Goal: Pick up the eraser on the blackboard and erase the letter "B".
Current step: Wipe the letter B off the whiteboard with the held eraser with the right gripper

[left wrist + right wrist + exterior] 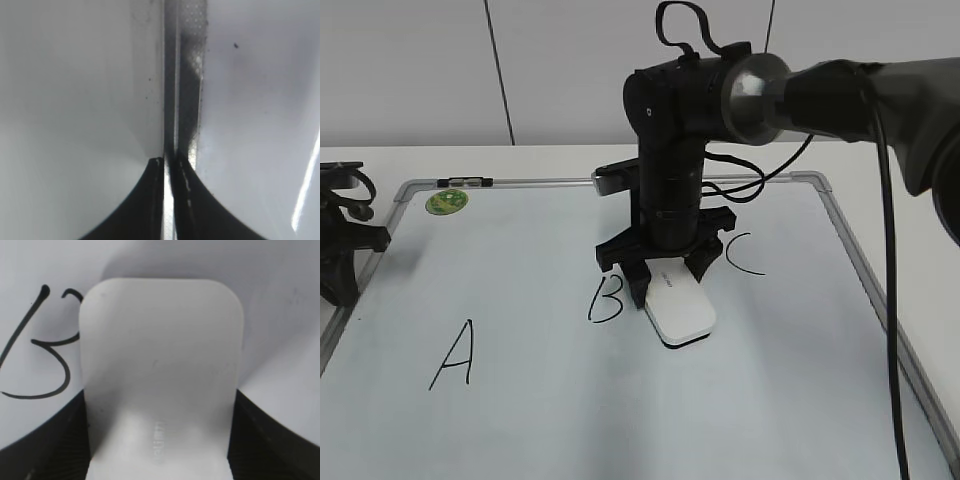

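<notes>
Jaws of your right gripper (665,285) clamp the eraser (678,308), resting on the whiteboard (790,390) just right of the letter "B" (605,298). Your left gripper (169,167): jaws closed, nothing held.

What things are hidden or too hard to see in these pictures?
- The letter "B": in the right wrist view, the eraser covers its right part.
- The eraser's grey lettering: too blurry to read in the right wrist view, too small in the exterior view.
- The eraser's underside: hidden everywhere, facing the whiteboard.
- The left gripper: cut off by the exterior view's left edge.
</notes>
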You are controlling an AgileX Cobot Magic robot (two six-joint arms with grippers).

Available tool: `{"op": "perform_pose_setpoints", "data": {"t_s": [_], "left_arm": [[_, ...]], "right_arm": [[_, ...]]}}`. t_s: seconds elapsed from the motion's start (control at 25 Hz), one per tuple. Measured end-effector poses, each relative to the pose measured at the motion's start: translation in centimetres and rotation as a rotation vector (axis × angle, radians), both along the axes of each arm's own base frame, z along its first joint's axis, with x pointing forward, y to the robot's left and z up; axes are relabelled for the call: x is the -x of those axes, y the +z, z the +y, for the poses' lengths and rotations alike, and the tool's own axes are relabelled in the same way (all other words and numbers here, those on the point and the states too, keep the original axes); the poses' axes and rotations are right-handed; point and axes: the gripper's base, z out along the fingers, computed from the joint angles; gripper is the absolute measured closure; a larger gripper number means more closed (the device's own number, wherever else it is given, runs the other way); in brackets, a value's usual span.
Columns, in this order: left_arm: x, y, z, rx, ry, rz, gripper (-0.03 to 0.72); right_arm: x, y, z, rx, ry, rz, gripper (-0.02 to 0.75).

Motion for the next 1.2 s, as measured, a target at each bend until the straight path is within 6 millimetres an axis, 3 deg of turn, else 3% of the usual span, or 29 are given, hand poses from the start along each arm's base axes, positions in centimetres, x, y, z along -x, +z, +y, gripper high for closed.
{"op": "perform_pose_setpoints", "data": {"t_s": [0.44,0.92,1.2], "left_arm": [[0.0,0.0,0.0,0.0,0.0,0.0,0.669],[0.0,0.0,0.0,0.005,0.003,0.0,0.669],[0.0,0.0,-0.1,0.006,0.004,0.0,0.669]], "right_arm": [[0.6,-0.1,1.1,-0.01,0.02,0.007,0.224],[1.6,-0.2,5.1,-0.036,0.1,-0.006,0.224],[1.7,-0.1,5.3,-0.022,0.12,-0.024,0.225]]}}
